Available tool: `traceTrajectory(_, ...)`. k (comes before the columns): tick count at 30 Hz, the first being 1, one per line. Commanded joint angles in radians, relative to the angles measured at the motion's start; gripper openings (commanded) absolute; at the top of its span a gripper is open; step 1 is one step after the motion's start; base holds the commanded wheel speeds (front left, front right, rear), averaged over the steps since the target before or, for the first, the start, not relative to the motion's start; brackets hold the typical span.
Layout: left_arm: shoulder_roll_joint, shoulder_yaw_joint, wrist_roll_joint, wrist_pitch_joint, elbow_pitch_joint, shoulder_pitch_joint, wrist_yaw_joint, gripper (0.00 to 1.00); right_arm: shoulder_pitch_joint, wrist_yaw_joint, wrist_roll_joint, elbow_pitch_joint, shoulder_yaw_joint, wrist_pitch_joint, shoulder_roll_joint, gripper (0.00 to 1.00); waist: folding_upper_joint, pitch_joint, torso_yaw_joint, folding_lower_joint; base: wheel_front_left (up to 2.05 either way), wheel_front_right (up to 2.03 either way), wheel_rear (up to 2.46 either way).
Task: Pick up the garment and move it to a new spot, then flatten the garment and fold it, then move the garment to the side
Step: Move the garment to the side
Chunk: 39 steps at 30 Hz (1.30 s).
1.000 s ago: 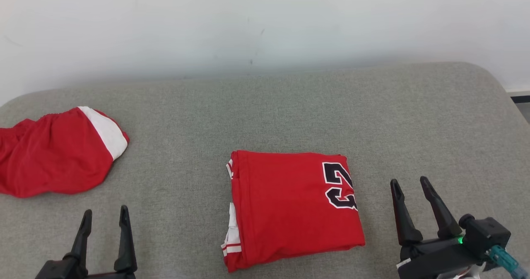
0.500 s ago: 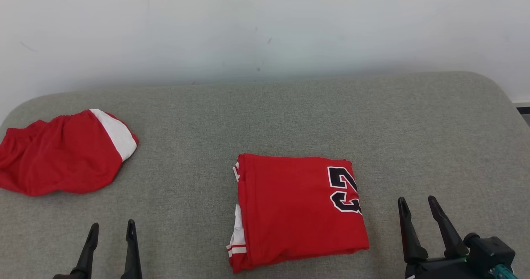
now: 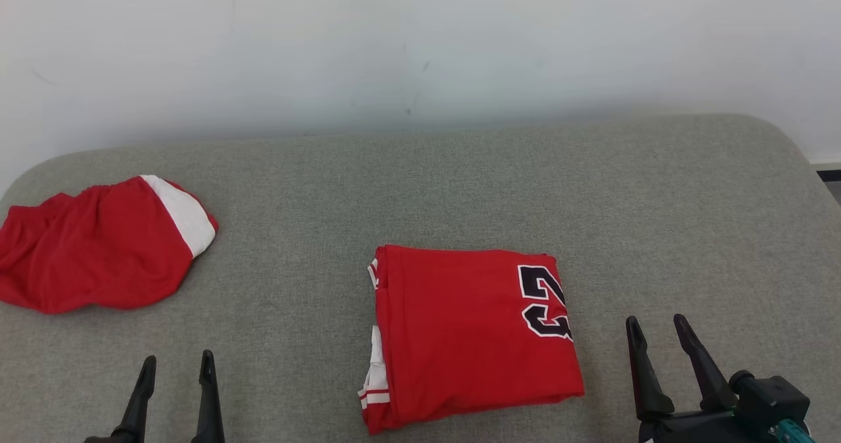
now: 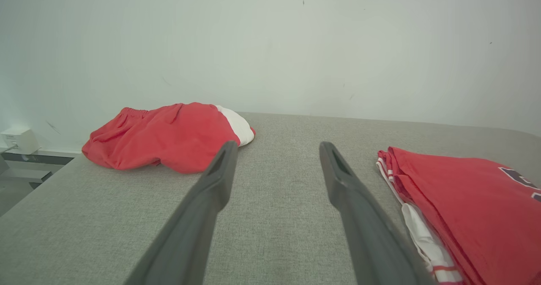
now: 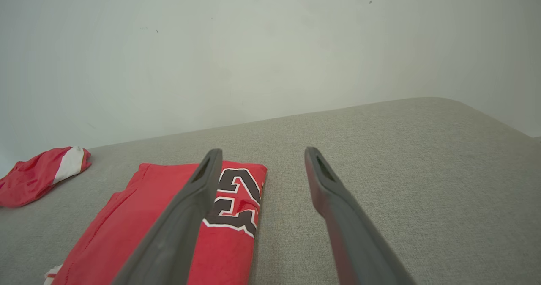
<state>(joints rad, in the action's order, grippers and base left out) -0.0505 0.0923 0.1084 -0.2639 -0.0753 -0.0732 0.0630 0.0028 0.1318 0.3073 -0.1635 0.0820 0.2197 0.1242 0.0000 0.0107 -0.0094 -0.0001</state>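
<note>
I am holding my left fingers [image 3: 207, 390] spread wide at the lower left of the frame, gripping nothing. My right fingers [image 3: 640, 371] are standing just as wide and empty at the lower right, near the folded red garment [image 3: 460, 331]. It is lying low in the middle on the grey fabric surface [image 3: 657, 200], black number toward the right. Red and white shorts [image 3: 92, 252] are lying crumpled at the far left
</note>
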Motion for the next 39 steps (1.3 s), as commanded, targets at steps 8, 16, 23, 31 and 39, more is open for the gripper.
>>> traceTrajectory(8, 0.0, 0.007, -0.001, 0.0, 0.007, -0.011, -0.003, 1.0, -0.032, -0.003, -0.002, -0.018, 0.009, -0.002, -0.004, 1.0, 0.0, 0.008, -0.005, 0.0001, 0.0, 0.0, 0.0)
traceTrajectory(16, 0.0, -0.01, 0.003, 0.0, 0.009, 0.033, -0.003, 1.0, -0.181, -0.003, -0.011, -0.107, 0.045, -0.048, 0.013, 1.0, 0.0, 0.053, 0.006, 0.0001, 0.0, 0.0, 0.0)
traceTrajectory(23, 0.0, -0.035, 0.014, 0.0, -0.003, 0.07, -0.005, 1.0, -0.311, -0.003, -0.002, -0.266, 0.067, -0.124, 0.016, 1.0, 0.0, 0.101, 0.046, 0.0001, 0.0, 0.0, 0.0)
traceTrajectory(31, 0.0, -0.061, 0.027, 0.0, -0.008, 0.095, -0.017, 1.0, -0.387, -0.003, 0.022, -0.475, 0.1, -0.123, 0.016, 1.0, 0.0, 0.147, 0.086, 0.0001, 0.0, 0.0, 0.0)
traceTrajectory(39, 0.0, -0.076, 0.031, 0.0, -0.016, 0.111, -0.025, 1.0, -0.422, -0.003, 0.067, -0.624, 0.161, -0.12, -0.01, 0.49, 0.0, 0.16, 0.092, 0.0001, 0.0, 0.0, 0.0)
